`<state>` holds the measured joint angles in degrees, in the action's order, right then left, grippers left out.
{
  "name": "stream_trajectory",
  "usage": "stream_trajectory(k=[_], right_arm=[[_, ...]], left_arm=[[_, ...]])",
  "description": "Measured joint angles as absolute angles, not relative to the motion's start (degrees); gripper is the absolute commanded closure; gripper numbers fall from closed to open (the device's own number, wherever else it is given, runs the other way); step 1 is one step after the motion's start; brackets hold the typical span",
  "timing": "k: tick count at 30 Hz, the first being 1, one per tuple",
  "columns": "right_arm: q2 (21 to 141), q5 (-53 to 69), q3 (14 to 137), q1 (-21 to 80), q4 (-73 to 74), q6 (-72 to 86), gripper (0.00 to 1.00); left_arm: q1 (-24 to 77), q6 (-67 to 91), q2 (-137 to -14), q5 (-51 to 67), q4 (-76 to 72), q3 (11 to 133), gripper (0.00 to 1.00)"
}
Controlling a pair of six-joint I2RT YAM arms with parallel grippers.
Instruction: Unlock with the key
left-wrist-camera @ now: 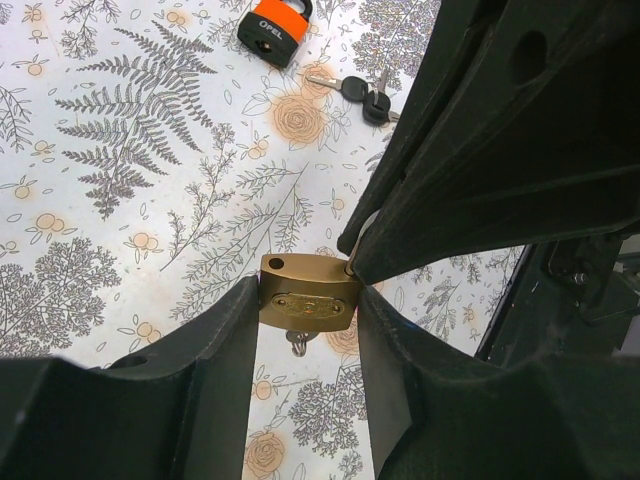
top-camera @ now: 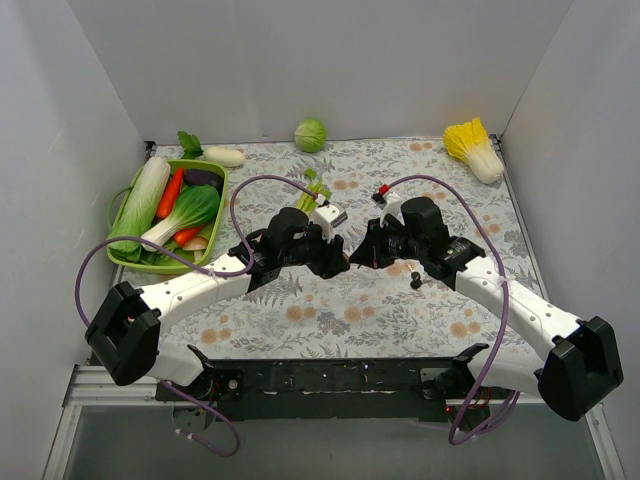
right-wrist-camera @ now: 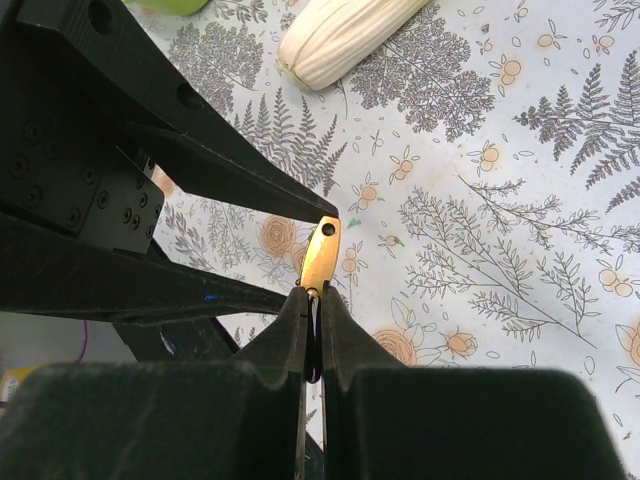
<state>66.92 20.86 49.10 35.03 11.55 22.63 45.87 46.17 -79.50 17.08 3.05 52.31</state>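
Brass padlock (left-wrist-camera: pixel 310 298) in left end effector (left-wrist-camera: pixel 308 305), mid-table (left-wrist-camera: pixel 150 150).

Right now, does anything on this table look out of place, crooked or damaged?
Nothing looks spilled or broken. One oddity: the brass padlock, gripped by the left tool, shows an empty shackle hole at one top corner. The bar that should sit there is out of it, so that side looks unlatched.

**Flowered table, produce along its edges**

You are looking at a flower-printed table (top-camera: pixel 400 310) carrying a green basket (top-camera: pixel 219 205) at the left. A green cabbage (top-camera: pixel 311 134) and a yellow-leafed cabbage (top-camera: pixel 474 148) are lying along the back. An orange padlock (left-wrist-camera: pixel 274 27) and black-headed keys (left-wrist-camera: pixel 362 93) are lying near each other.
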Motion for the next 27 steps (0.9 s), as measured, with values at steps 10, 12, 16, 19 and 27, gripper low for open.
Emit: stream_trajectory(k=[10, 12, 16, 19, 27], right_arm=[[66.7, 19.6, 49.1, 35.0, 11.5, 23.9, 0.78], [66.2, 19.1, 49.1, 34.7, 11.7, 23.8, 0.71], [63.3, 17.6, 49.1, 32.4, 13.6, 23.7, 0.53], [60.7, 16.7, 49.1, 30.6, 13.8, 23.4, 0.48], [56.2, 16.0, 49.0, 27.9, 15.7, 21.8, 0.46]], left_arm=[[45.9, 46.5, -79.5, 16.6, 3.0, 52.3, 1.00], [45.9, 47.2, -79.5, 16.4, 2.8, 52.3, 1.00], [45.3, 48.0, -79.7, 13.5, 3.4, 52.3, 1.00], [44.8, 48.3, -80.1, 12.1, 3.5, 52.3, 1.00], [44.8, 49.2, -81.4, 10.9, 10.9, 53.4, 1.00]])
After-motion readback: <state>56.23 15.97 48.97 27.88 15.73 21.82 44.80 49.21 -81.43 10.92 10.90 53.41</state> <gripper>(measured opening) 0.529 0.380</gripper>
